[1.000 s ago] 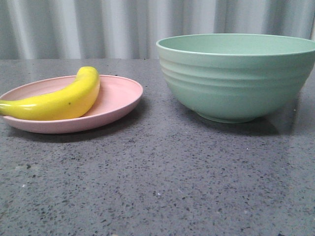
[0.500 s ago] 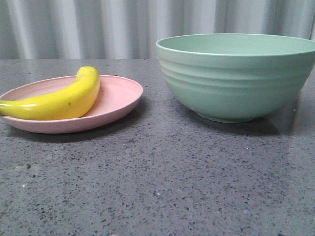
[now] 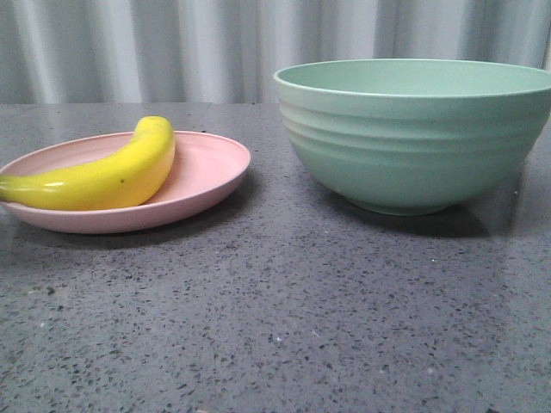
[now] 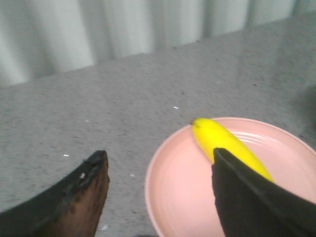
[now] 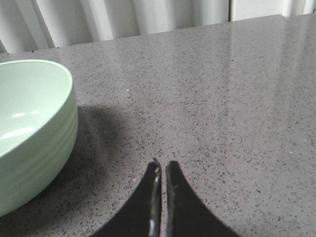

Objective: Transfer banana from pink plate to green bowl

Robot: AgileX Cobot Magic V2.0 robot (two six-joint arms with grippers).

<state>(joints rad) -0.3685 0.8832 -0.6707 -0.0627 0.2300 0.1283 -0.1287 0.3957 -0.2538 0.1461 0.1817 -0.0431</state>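
On the grey speckled table (image 3: 284, 327) the banana (image 3: 103, 176) lies across the pink plate (image 3: 202, 176), its curve near the rim and one end past the plate's left edge; the green bowl (image 3: 413, 138) stands apart to the right, a strip of bare table between them. My left gripper (image 4: 160, 197) hangs wide open above the plate's edge, one finger over the banana; my right gripper (image 5: 161, 170) is closed on nothing, above bare table just beside the bowl.

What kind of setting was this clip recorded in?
Probably a staged lab tabletop, not a real kitchen: a bare speckled grey counter, a plain pleated curtain backdrop, and only a glossy banana on a pink plate beside a green bowl.
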